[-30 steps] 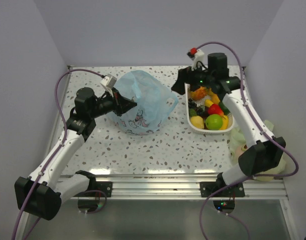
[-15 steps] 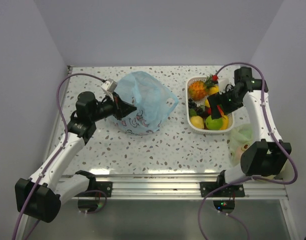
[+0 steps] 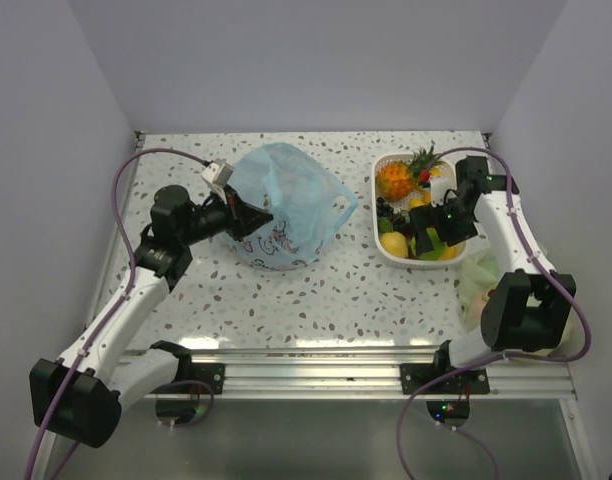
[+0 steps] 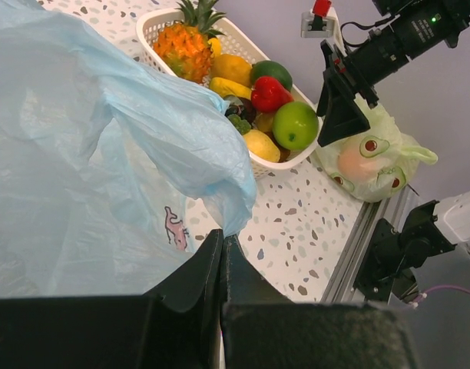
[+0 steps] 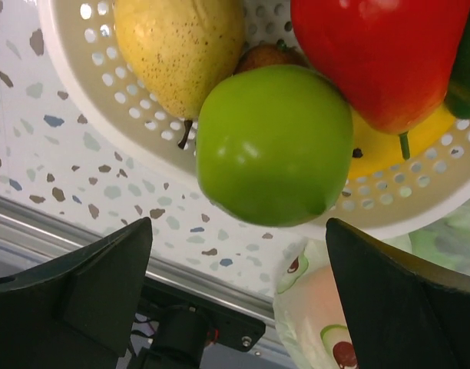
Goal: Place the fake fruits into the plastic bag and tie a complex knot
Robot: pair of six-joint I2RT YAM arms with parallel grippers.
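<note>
Right gripper (image 5: 236, 224) gapes wide over the green apple (image 5: 273, 142) in the right-hand basket (image 5: 81, 92); the glossy fruit may squirt out. Left gripper (image 3: 258, 214), closed, apparently pinches the plastic bag (image 3: 286, 195) at left, whose rim could slip

table: white terrazzo top (image 3: 366, 290), grey and brown flecks, runs up to the walls on three sides
back wall (image 3: 306, 70): plain pale lilac-grey, matte
left wall (image 3: 46, 150): on my left, same colour, meets the table edge
right wall (image 3: 576, 130): on my right, same finish
rail (image 3: 316, 375): aluminium extrusion along my near table edge
panel (image 3: 316, 440): dark grey, below the rail, material unclear to me
light: even, from above; soft glare (image 3: 316, 340) on the tabletop just behind the rail
</note>
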